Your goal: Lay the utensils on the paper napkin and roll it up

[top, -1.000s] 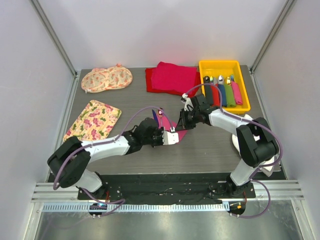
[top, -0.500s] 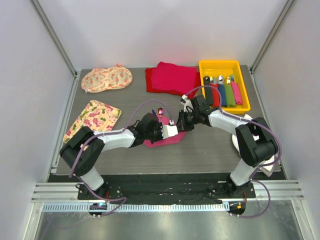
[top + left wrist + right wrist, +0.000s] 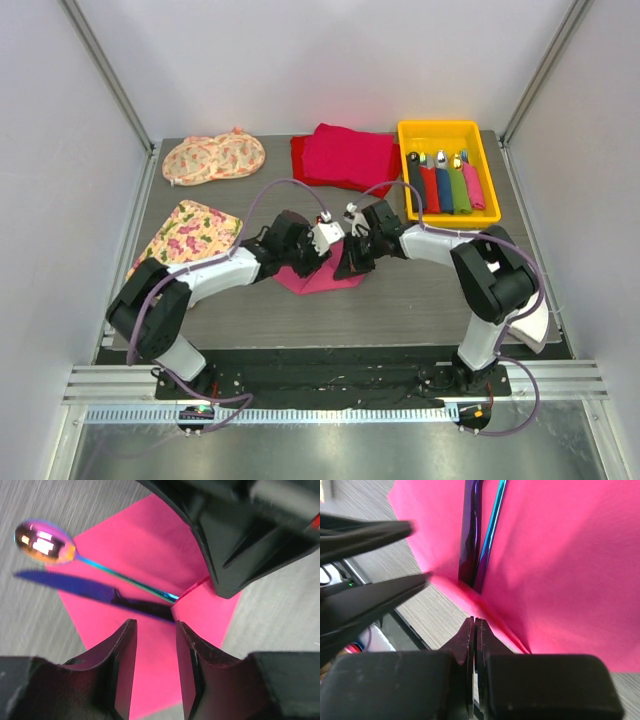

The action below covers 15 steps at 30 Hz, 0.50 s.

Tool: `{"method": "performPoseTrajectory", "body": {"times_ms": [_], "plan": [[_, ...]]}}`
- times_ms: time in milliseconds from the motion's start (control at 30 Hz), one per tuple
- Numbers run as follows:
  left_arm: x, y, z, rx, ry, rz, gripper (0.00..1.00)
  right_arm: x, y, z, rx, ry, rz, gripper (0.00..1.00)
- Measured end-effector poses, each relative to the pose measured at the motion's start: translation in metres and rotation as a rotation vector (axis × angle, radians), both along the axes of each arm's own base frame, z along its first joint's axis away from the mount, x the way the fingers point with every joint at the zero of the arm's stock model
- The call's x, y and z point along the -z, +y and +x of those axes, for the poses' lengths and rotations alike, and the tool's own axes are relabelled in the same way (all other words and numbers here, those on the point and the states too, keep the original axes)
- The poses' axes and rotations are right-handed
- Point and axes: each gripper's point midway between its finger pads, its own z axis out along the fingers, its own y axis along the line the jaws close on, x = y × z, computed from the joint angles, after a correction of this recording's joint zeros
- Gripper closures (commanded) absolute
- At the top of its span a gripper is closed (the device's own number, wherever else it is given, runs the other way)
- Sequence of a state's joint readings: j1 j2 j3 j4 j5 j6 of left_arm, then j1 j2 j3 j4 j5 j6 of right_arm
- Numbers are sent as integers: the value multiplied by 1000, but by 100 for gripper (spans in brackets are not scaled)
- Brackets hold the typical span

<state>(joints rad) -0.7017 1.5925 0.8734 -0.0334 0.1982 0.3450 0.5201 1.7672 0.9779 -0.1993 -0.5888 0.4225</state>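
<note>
Noting right gripper [image 3: 473, 622] clamped on napkin [image 3: 150, 540] edge, left gripper [image 3: 155, 627] narrowly parted just behind spoon [image 3: 45, 542] and knife [image 3: 90, 587] lying ahead on napkin. Likely to tear it or spill both if pulled unevenly.

1. The napkin [image 3: 322, 280] is a thin, bright pink square lying cornerwise on the grey surface [image 3: 75, 500], with one edge raised in a fold.
2. The spoon [image 3: 44, 541] lies across the napkin, its shiny bowl past the edge.
3. The dark blue-purple knife [image 3: 75, 584] lies just beside the spoon.
</note>
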Motion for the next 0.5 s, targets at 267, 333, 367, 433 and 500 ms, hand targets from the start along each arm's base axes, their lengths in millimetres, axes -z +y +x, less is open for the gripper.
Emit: {"method": "performPoseTrajectory", "body": {"times_ms": [267,333,367,433,500], "plan": [[-57,13,-20,-196,200,-234,69,16,0,-2,0,15,-39,99],[-63,9,-28,-218,259,-278,72,18,-1,-1,5,14,-48,99],[-63,7,-32,-227,294,-293,75,19,-1,-1,8,14,-53,99],[-53,4,-40,-254,380,-298,77,22,-2,-1,11,17,-60,99],[-38,2,-43,-283,464,-291,79,25,-3,-1,12,21,-66,99]]}}
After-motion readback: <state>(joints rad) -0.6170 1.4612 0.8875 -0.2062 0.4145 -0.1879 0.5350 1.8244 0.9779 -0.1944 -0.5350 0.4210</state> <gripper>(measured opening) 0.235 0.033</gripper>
